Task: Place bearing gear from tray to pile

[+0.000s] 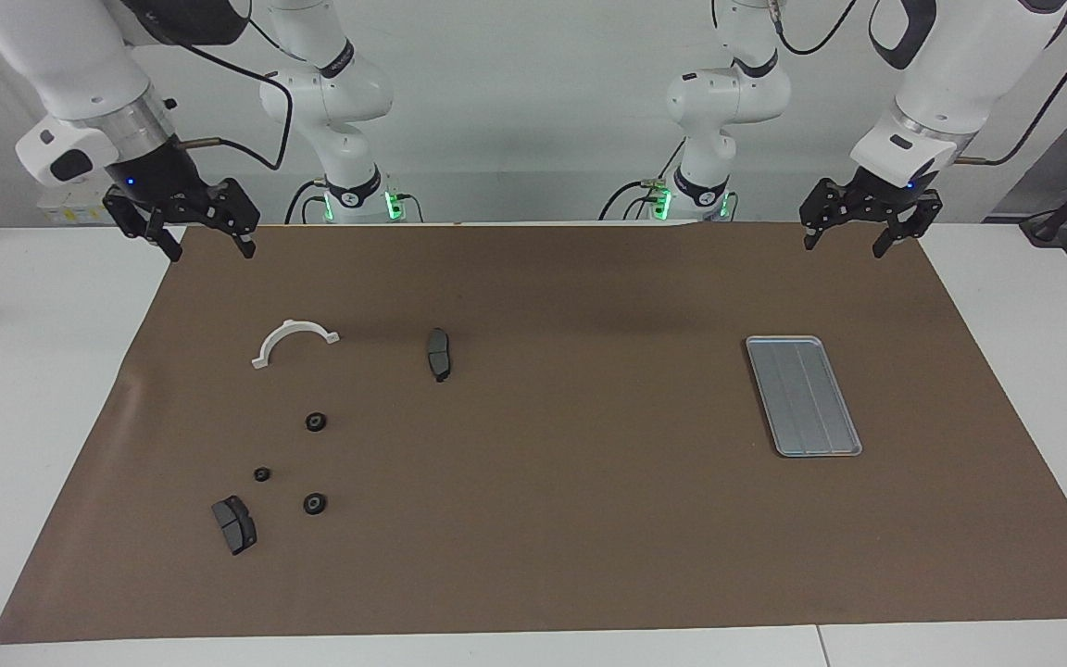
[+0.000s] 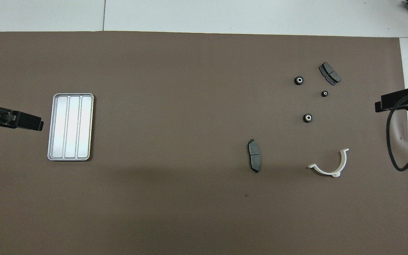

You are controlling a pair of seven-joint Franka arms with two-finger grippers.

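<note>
The silver-grey tray (image 1: pixel 802 396) lies empty toward the left arm's end of the brown mat; it also shows in the overhead view (image 2: pixel 70 126). The pile lies toward the right arm's end: three black gears (image 1: pixel 315 421) (image 1: pixel 261 474) (image 1: pixel 314 503), a white half-ring bracket (image 1: pixel 294 339) and two dark brake pads (image 1: pixel 234 524) (image 1: pixel 439 353). My left gripper (image 1: pixel 846 247) is open and empty, raised over the mat's edge at the robots' end. My right gripper (image 1: pixel 212 253) is open and empty, raised over the mat's corner at its end. The left arm waits; the right arm is moving.
The brown mat (image 1: pixel 552 482) covers most of the white table (image 1: pixel 43 371). In the overhead view the gears (image 2: pixel 308 118), the bracket (image 2: pixel 331 164) and one brake pad (image 2: pixel 254 160) lie apart from one another. A black cable (image 2: pixel 393 141) hangs by the right arm.
</note>
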